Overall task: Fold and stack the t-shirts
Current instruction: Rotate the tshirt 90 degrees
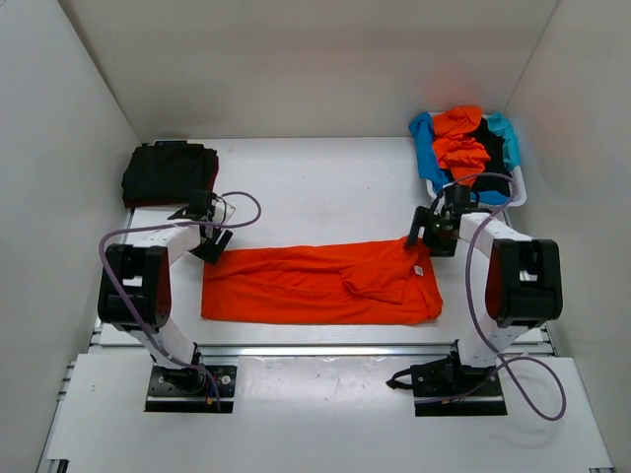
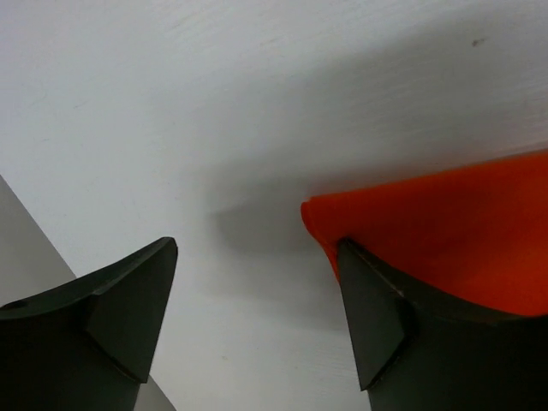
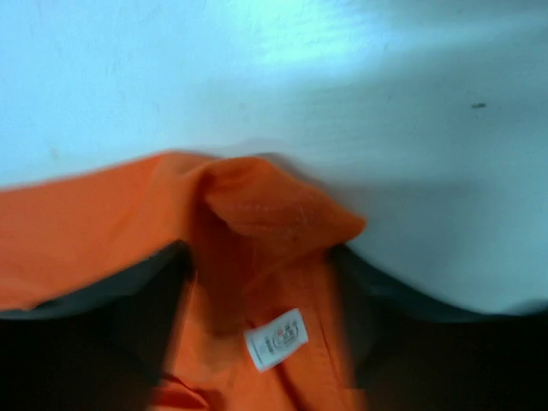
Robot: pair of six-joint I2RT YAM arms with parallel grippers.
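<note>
Orange t-shirt (image 1: 315,284) lies mid-way across the table (image 1: 325,187), already a long strip, its long axis running left-right betw. the two arms. Left pincer (image 1: 210,246) sits at the strip's far-left corner, jaws apart: one finger on the cloth corner, the other over bare table. Right pincer (image 1: 426,235) sits at the far-right end, by collar and label, jaws wide apart w/ a cloth ridge betw. them. That wrist view is blurred, but prob. nothing is pinched. Next fold likely goes end over end, so each arm is nearest its own end. Black folded stack (image 1: 170,172) lies far left; basket (image 1: 518,192) of shirts far right.
</note>
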